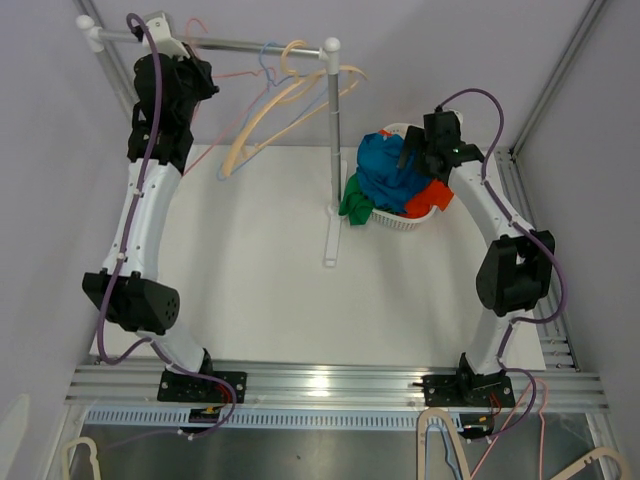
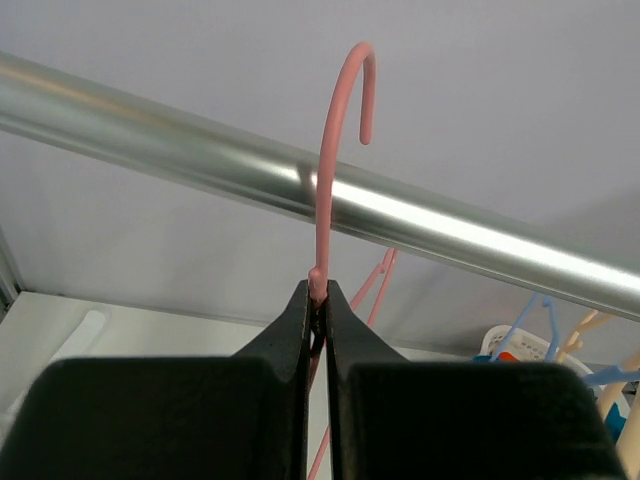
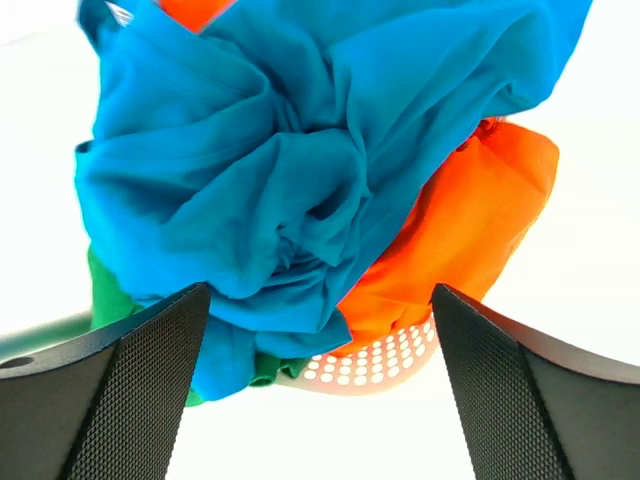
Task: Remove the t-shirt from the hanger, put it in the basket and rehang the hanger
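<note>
A white bench (image 1: 250,290) is carrying a clothes rack, seen from above, with two robot arms rising from its near edge. The rack's silver rail (image 1: 250,44) is running along the far left corner, and its upright post (image 1: 332,150) is standing near the middle of the far edge.

The left gripper (image 1: 200,75) is reaching up to the rail. In the left wrist view, this gripper (image 2: 318,295) is pinching its black fingers tightly together on the thin neck of a pink hanger (image 2: 325,180). The hanger's hook is rising past the rail (image 2: 450,230); whether it is resting on the rail cannot be told. A blue hanger (image 1: 268,60) and a cream hanger (image 1: 280,105) are hanging further right along the same rail.

The blue t-shirt (image 1: 385,165) is lying crumpled on top of a white perforated basket (image 1: 400,225) at the far edge of the bench, just right of the rack's post, off any hanger. An orange garment (image 1: 430,197) is lying beside it, and a green garment (image 1: 355,205) is spilling over the basket's left rim.

The right gripper (image 1: 418,158) is hovering just above the basket. In the right wrist view, this gripper (image 3: 320,290) is holding its two textured fingers (image 3: 150,370) wide apart with nothing between them, framing the bunched t-shirt (image 3: 250,150) below. Whether the fingers are touching the cloth cannot be told.
</note>
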You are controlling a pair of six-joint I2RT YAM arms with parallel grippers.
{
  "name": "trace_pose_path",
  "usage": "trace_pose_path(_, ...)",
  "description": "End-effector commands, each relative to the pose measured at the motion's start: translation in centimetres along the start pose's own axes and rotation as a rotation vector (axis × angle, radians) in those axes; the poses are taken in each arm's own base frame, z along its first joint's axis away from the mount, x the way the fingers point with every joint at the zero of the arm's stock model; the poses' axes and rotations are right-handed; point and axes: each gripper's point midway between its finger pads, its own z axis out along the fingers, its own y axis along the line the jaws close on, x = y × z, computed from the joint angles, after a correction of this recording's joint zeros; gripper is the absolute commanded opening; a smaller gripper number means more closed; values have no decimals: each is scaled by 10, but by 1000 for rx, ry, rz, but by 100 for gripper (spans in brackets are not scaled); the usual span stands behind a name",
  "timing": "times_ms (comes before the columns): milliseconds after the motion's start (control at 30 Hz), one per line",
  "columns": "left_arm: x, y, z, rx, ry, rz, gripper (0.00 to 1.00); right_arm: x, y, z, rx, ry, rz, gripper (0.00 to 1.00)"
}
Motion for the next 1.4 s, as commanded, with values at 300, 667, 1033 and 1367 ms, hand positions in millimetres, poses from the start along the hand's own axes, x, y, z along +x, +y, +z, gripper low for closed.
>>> trace_pose_path(300,12,-30,13,64,46,-18,11,-38,8,-64,-131,-199,33,100)
trace_pose_path(667,-3,2,-47,-74,0,-10,100,-58,13,-137,-274,-366,34,100)
trace_pose_path(1033,19,17,-171,-79,85,-97,100,-40,11,-221,-435,-482,5,99)
trace_pose_path(1367,117,7,-281,164,227,-162,99,38,-14,-277,-545,-461,-1,99)
